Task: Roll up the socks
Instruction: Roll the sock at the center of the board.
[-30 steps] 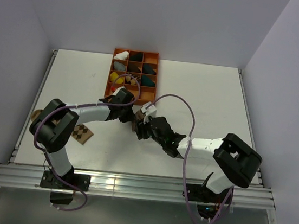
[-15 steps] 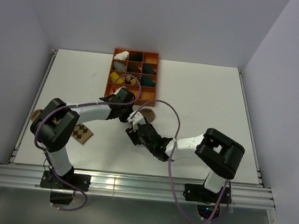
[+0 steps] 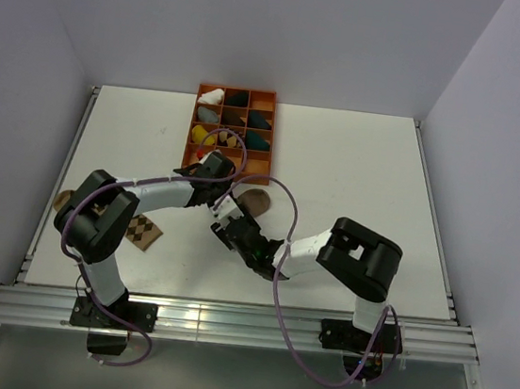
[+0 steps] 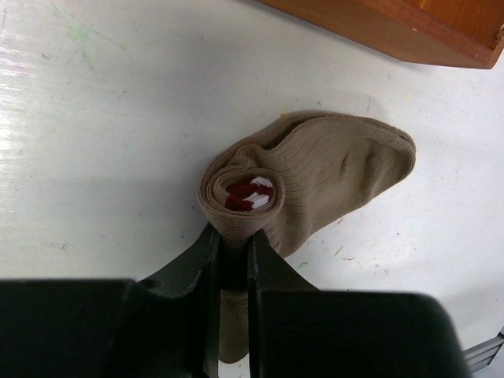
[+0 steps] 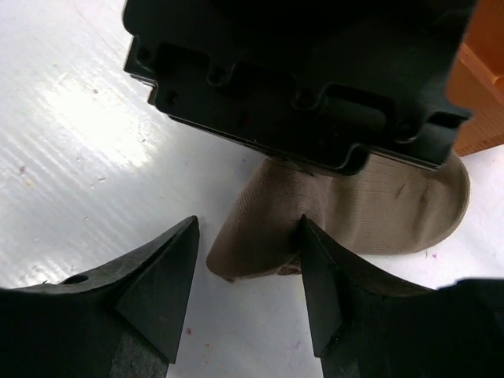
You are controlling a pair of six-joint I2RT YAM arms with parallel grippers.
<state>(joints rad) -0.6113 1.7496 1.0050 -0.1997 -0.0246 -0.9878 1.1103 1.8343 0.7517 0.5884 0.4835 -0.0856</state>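
Beside the orange tray (image 4: pixel 394 31), on the white table (image 4: pixel 94 118), the tan sock (image 4: pixel 331 169) lay half rolled, striped cuff coiled inside. The left gripper (image 4: pixel 234 240) was clamped on the roll; the right gripper (image 5: pixel 248 236) held its fingers apart astride the sock's end. The argyle sock (image 3: pixel 144 233) lay well apart, leftward.

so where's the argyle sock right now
Top view: the argyle sock lies near the table's left front, beside the left arm, well apart from the orange tray.
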